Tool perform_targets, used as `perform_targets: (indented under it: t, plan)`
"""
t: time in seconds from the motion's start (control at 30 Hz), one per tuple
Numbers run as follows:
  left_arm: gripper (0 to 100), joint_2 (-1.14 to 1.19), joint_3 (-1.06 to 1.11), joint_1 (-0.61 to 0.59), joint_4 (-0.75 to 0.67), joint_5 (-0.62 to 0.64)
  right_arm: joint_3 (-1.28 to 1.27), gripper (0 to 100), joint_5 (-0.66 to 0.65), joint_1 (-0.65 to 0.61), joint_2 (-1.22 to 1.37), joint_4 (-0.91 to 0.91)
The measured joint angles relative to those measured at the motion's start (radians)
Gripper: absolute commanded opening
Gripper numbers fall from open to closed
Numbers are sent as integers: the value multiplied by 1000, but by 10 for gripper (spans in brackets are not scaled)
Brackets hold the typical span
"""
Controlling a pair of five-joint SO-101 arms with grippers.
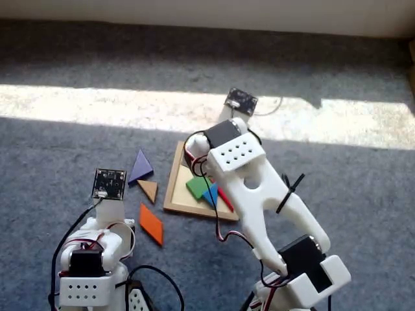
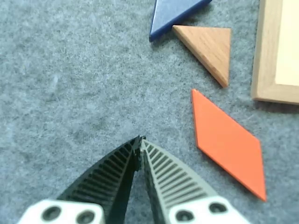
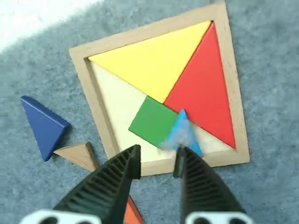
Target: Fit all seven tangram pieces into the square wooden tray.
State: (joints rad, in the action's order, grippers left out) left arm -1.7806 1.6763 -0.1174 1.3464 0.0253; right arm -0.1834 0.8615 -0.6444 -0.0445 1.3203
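Observation:
The square wooden tray [image 3: 95, 91] holds a yellow triangle [image 3: 154, 60], a red triangle [image 3: 203, 86], a green square [image 3: 153, 121] and a small light blue triangle [image 3: 183, 134], which looks blurred beside the square. My right gripper [image 3: 158, 154] hangs open just above the tray's rim, next to the light blue triangle, with nothing between its fingers. On the carpet beside the tray [image 1: 174, 194] lie a dark blue triangle [image 2: 175, 13], a wooden triangle [image 2: 208, 44] and an orange parallelogram [image 2: 229, 142]. My left gripper [image 2: 140, 141] is shut over bare carpet, a short way from the orange piece.
Grey carpet covers the whole floor, with a bright strip of sunlight [image 1: 97, 103] beyond the tray. The right arm [image 1: 259, 188] stretches across the tray's near corner. Cables [image 1: 149, 275] trail between the arm bases.

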Motion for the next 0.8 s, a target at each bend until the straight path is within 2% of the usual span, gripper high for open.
perform_targets:
  t: [0.13, 0.47, 0.8]
  plan:
    - [6, 0, 0, 0, 0, 0, -12, 3, -74, 0, 0, -54]
    - [6, 0, 0, 0, 0, 0, -258, 3, -192, 2, 0, -298]
    - [6, 0, 0, 0, 0, 0, -374, 3, -282, 112, -5, -341]
